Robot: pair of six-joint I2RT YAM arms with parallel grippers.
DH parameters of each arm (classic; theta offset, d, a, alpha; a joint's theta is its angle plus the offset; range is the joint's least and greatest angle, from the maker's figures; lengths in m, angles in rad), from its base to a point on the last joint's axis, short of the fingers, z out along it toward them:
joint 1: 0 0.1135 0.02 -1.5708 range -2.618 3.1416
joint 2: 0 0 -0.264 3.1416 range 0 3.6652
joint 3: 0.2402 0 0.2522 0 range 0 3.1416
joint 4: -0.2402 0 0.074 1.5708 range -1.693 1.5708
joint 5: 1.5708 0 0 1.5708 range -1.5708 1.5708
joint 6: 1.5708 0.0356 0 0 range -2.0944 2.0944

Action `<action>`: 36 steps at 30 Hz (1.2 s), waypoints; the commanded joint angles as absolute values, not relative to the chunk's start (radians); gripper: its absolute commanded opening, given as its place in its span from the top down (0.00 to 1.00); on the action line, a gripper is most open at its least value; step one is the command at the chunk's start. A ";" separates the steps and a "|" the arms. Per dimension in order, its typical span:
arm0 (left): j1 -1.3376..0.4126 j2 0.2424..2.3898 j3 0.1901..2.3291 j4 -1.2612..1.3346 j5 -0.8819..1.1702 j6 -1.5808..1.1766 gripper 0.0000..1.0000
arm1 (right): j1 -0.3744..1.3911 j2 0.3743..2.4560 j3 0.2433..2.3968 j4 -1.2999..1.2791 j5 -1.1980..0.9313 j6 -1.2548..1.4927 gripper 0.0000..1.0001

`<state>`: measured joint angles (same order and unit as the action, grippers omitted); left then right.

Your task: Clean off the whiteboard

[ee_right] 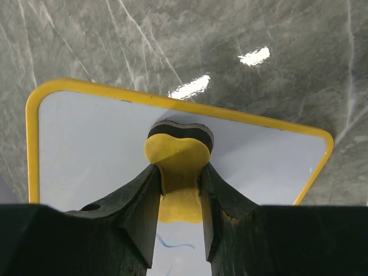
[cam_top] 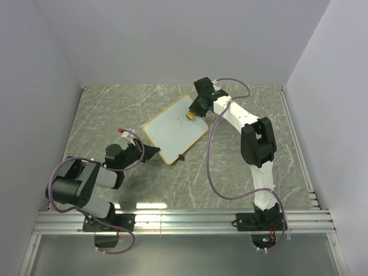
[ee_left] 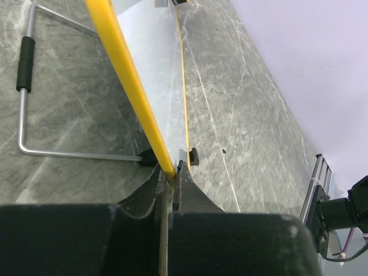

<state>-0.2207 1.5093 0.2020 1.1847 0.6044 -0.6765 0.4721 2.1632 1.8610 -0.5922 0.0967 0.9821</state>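
The left gripper point(ee_left: 170, 169) is shut tight on the yellow frame point(ee_left: 122, 63) of the whiteboard point(cam_top: 175, 129), pinching it at the corner closest to the left arm. A small black foot point(ee_left: 194, 156) sits on the whiteboard's edge just beside the pinching fingers. A thin metal wire point(ee_left: 75, 154) shows on the other side of that frame. The right gripper point(ee_right: 179, 172) is shut on a little yellow bone-shaped piece point(ee_right: 177, 154) with a dark pad point(ee_right: 181, 129) under it, and the pad touches the white face near the whiteboard's far edge. A faint blue line point(ee_right: 172, 244) marks the white face close to the piece. The whiteboard is propped up on its metal stand over the gray stone table point(cam_top: 115, 109).
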 commanded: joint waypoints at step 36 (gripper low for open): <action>-0.265 1.502 0.219 1.184 0.701 -0.568 1.00 | 0.453 2.131 1.758 -0.408 0.041 1.124 1.00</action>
